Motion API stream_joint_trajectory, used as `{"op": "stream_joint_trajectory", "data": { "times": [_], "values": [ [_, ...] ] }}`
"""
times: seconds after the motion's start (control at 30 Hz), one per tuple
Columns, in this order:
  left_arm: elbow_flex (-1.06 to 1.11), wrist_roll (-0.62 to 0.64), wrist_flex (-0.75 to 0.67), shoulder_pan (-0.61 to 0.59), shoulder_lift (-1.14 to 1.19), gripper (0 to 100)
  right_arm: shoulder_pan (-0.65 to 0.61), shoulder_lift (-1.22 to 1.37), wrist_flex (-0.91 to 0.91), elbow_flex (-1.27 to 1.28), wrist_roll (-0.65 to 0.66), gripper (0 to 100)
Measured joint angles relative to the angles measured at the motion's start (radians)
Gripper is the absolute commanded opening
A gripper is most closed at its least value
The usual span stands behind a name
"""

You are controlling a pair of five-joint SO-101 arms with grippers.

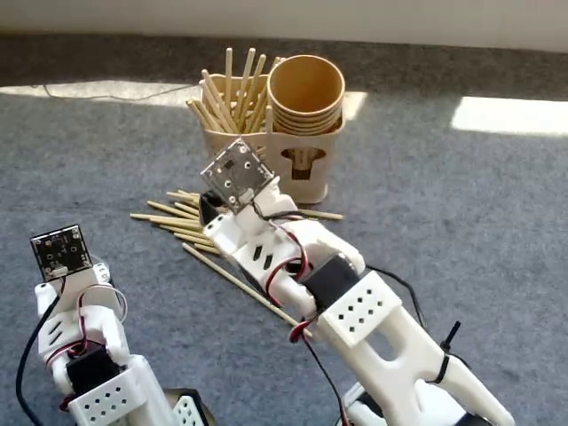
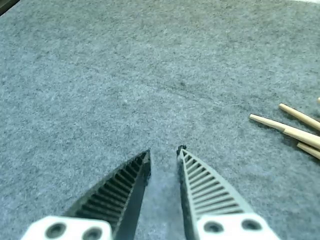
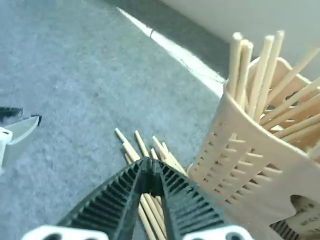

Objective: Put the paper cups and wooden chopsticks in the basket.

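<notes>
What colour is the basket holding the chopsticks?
The basket is pale cream with slotted walls; best seen in the right wrist view.

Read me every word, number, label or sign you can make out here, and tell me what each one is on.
No readable text in any view.
Beige slotted plastic basket: a dark cut-out shape on its front, not lettering.
Stacked brown paper cups: no print seen.
Small square circuit boards on the arms: markings too small to read.
</notes>
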Motion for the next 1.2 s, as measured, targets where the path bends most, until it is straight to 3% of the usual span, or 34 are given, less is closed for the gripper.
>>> {"op": "stream_joint_trajectory", "data": {
  "times": [0.43,0.83,1.03,1.2],
  "values": [
    [0.0,0.0,0.0,0.0,0.0,9,-0.087,0.431,0.0,0.015,0.0,7.5],
    [0.0,0.0,0.0,0.0,0.0,9,-0.087,0.74,0.0,-0.14,0.002,7.5],
    [0.0,0.0,0.0,0.0,0.0,9,-0.084,0.806,0.0,-0.186,0.002,7.1],
    [0.0,0.0,0.0,0.0,0.0,9,-0.083,0.809,0.003,-0.19,0.005,0.8]
  ]
}}
